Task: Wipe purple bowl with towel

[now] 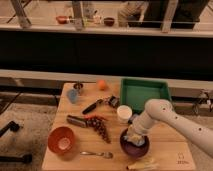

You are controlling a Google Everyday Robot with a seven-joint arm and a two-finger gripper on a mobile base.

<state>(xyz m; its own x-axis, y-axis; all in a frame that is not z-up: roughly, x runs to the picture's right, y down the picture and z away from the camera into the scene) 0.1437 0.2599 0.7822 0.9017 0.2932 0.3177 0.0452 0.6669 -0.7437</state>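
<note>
The purple bowl (134,148) sits near the front right of the wooden table (75,160). The white arm reaches in from the right, and its gripper (134,134) hangs over the bowl's inside. A pale blue-grey towel (133,136) is bunched at the gripper's tip, pressed down into the bowl. The towel and the arm hide most of the bowl's inside.
A white paper cup (124,113) stands just behind the bowl, and a green tray (144,94) lies behind that. An orange bowl (62,140) is at the front left. Grapes (100,126), a spoon (97,154), a banana (141,164), dark tools (95,105), an orange fruit (102,85) are scattered across the table.
</note>
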